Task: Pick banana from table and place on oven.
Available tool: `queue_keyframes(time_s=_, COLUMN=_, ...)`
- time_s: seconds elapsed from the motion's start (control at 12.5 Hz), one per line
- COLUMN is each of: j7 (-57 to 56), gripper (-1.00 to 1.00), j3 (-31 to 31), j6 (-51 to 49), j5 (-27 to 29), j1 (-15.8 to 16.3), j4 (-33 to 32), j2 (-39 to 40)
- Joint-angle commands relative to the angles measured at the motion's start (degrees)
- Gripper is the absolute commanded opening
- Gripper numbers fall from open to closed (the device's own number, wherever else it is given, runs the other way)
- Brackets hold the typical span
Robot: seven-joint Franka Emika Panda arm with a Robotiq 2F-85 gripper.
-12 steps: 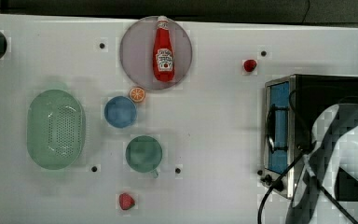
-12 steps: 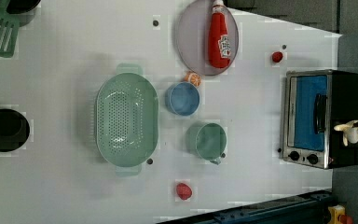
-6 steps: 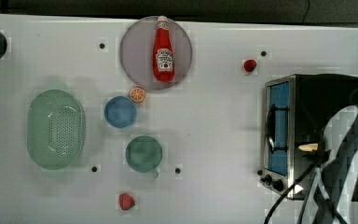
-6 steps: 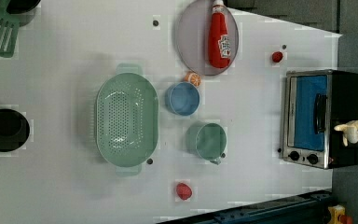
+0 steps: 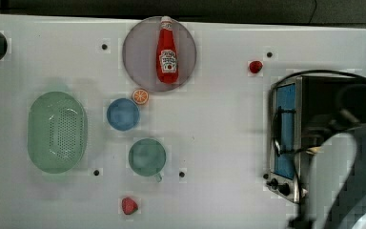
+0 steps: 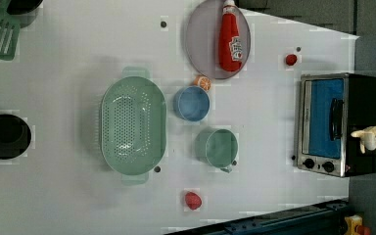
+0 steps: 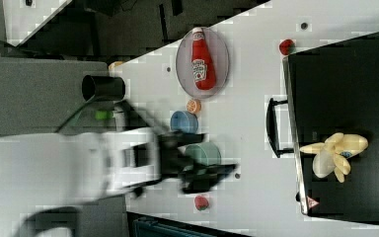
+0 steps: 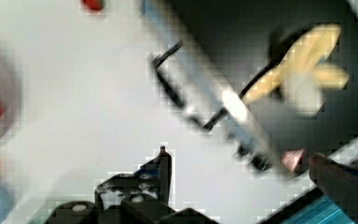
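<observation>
Left view, left to right: green colander [image 6: 133,125] on the white bench [image 6: 78,58], then blue bowl [image 6: 192,103] with the orange slice [image 6: 202,82] touching its upper edge, green cup [image 6: 217,147] below it, red strawberry [image 6: 193,200] near the bench's lower edge. Grey plate [image 6: 210,39] carries the ketchup bottle [image 6: 229,38] lying flat. Small red item [image 6: 291,59] sits just above the oven [image 6: 340,125]. Banana [image 6: 368,137] rests on the oven's black top, toward the left view's right edge; right view confirms it lying on the top panel [image 7: 336,152], free of any grip. Gripper [image 7: 212,175] is high above the oven's front side, lining up with the green cup in the right view, well apart from the banana; fingers fully spread, nothing between them. Arm body blurred in the right view.
</observation>
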Motion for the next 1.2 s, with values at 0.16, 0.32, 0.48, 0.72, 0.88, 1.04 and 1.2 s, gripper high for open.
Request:
queue_keyframes(time_s=0.16, j7=31.3, gripper=1.0, j3=14.0, j6=-4.5, j5=-1.0, j1=5.9, j4=1.3, j2=-3.3)
queue_keyframes(time_s=0.32, j7=42.0, gripper=1.0, j3=20.0, j6=-3.8, j5=-1.0, j1=5.9, j4=1.3, j2=-3.5)
queue_keyframes(time_s=0.48, j7=48.5, gripper=1.0, j3=22.6, j6=-2.8, j5=-0.9, j1=5.9, j4=1.3, j2=-3.9)
queue_keyframes(time_s=0.72, j7=49.4, gripper=1.0, j3=22.9, j6=-2.1, j5=-0.9, j1=5.9, j4=1.3, j2=-4.8)
queue_keyframes(time_s=0.88, j7=49.2, gripper=1.0, j3=22.8, j6=-2.1, j5=-0.9, j1=5.8, j4=1.3, j2=-4.8)
queue_keyframes(time_s=1.04, j7=49.2, gripper=1.0, j3=22.8, j6=-2.1, j5=-0.9, j1=5.8, j4=1.3, j2=-4.6)
queue_keyframes(time_s=1.2, j7=49.2, gripper=1.0, j3=22.9, j6=-2.1, j5=-0.9, j1=5.8, j4=1.3, j2=-4.6)
